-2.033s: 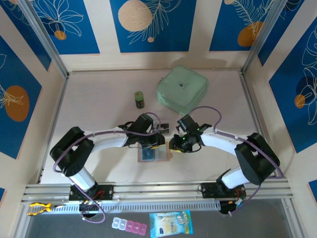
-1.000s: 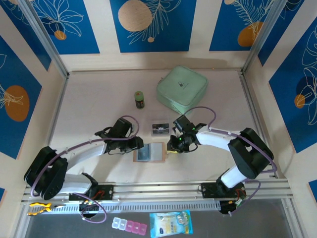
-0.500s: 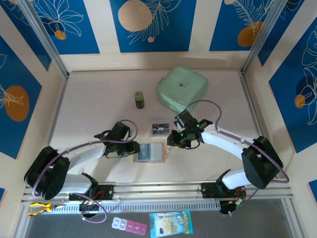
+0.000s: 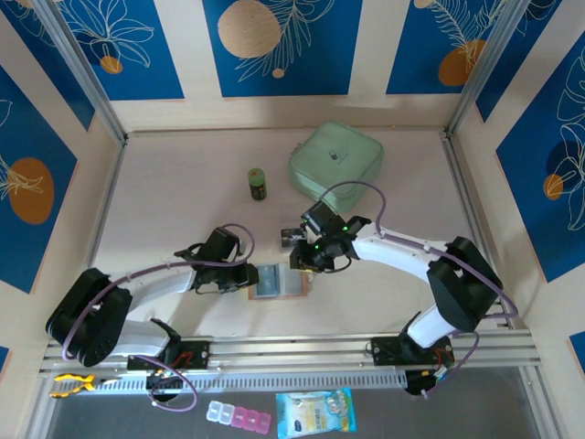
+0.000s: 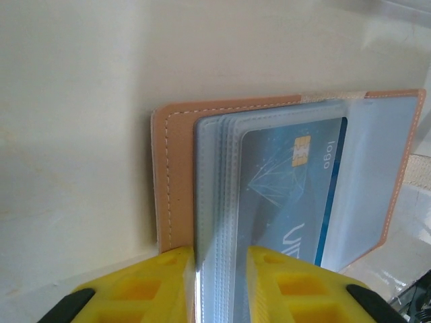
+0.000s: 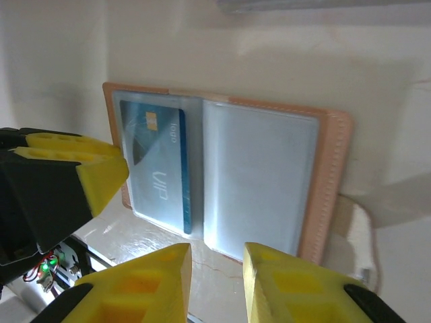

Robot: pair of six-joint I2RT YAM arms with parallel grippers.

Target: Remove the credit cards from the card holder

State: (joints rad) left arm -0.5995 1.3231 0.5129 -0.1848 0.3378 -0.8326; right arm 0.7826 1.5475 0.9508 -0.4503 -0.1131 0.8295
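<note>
Evidently unfinished: card holder (image 4: 291,283) lay open, a blue credit card (image 5: 289,195) still in its left pocket; left gripper (image 5: 220,259) seemingly pinched the sleeves (image 5: 215,202); right gripper (image 6: 217,259) hovered near, slightly parted, empty.

top: overhead, far | wrists: close, opposed, sharing card holder (image 5: 168,182)

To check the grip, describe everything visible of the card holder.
The card holder lies open on the table, pinkish-tan leather with stitched edges around grey see-through sleeves. One sleeve holds a blue credit card with a gold chip; the facing one looks empty. The left fingers straddle the sleeve stack's edge.
</note>
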